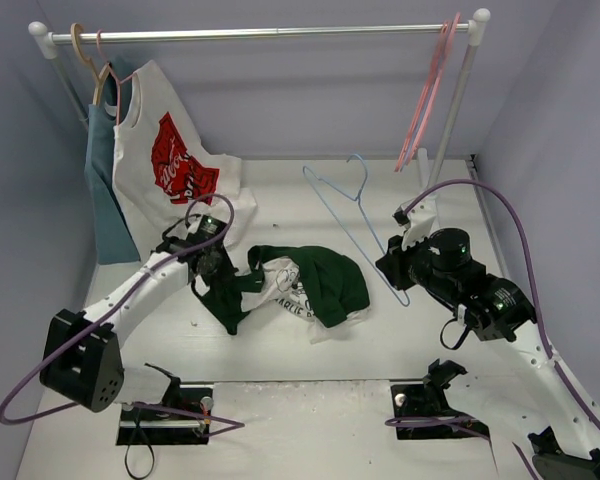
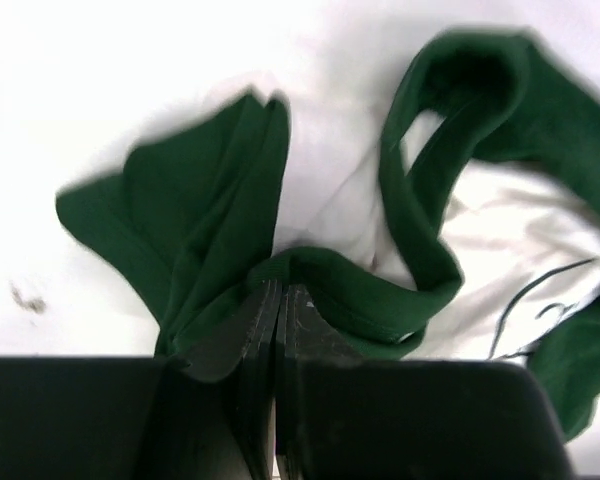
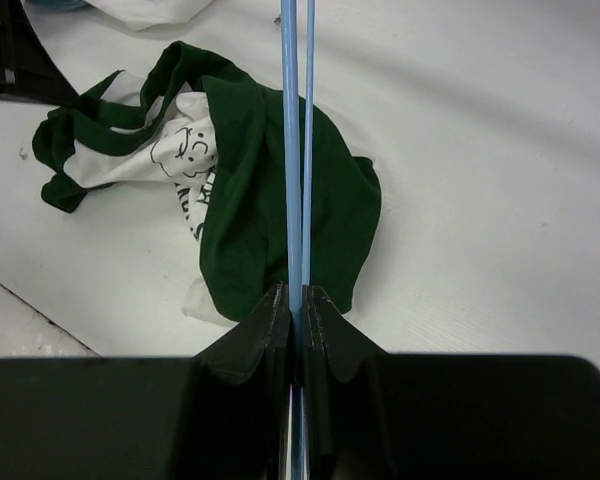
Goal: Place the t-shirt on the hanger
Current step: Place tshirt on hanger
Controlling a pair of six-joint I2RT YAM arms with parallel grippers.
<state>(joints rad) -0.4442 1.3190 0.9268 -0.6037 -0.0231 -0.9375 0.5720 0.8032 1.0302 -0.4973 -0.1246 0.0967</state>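
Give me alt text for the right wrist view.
The right gripper is shut on the light blue hanger, whose wires run straight up the frame. Beyond it, the green-and-white t-shirt lies crumpled on the white table.

Clothes rail (image 1: 280,34) spanning the back of the white worktop (image 1: 310,360). At the rail's left end hang a white shirt with a red graphic (image 1: 165,170), its lower edge spread on the worktop, and a blue-grey garment (image 1: 105,200) just left of it, with a tan wooden hanger (image 1: 102,80) above both. At the rail's right end hang pink hangers (image 1: 430,95), tilted.
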